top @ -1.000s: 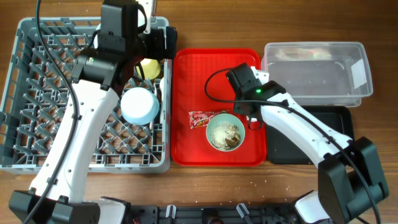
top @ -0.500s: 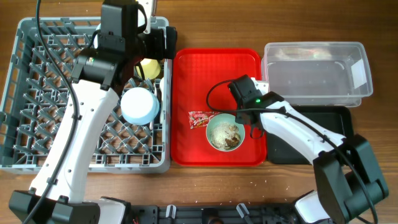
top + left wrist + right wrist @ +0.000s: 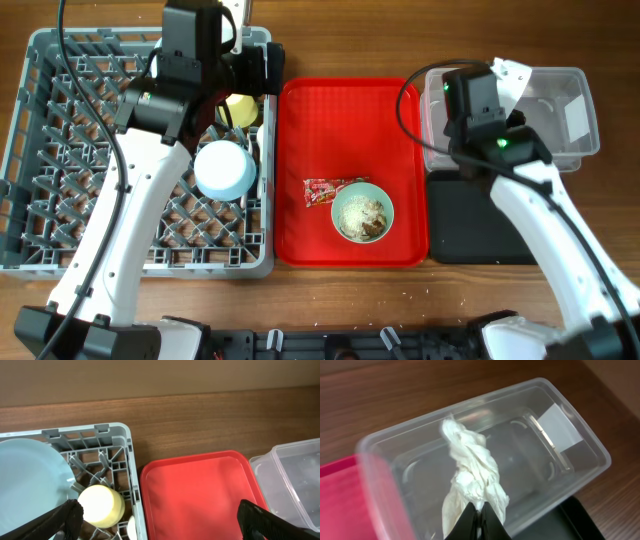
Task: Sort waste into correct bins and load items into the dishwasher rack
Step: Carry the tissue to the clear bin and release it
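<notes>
My right gripper (image 3: 480,511) is shut on the crumpled white tissue (image 3: 472,467) and holds it over the clear tub (image 3: 545,462), above its left half (image 3: 497,88). The pale blue bowl (image 3: 362,215) with beige food scraps sits on the red tray (image 3: 340,110), and the red wrapper (image 3: 322,190) lies beside it. My left gripper (image 3: 162,520) is open and empty over the rack's back right corner (image 3: 258,70). The yellow cup (image 3: 101,506) and the pale blue plate (image 3: 25,482) are in the grey rack (image 3: 60,150). The fork and spoon are not clearly seen.
The shallow black tray (image 3: 490,225) lies in front of the clear tub (image 3: 560,150), which has a white label (image 3: 575,115) at its right end. The rack fills the left side. Bare wood runs along the back and front edges.
My right arm has lifted away from the bowl on the red tray and swung back and to the right over the clear tub. The left arm has not moved.
</notes>
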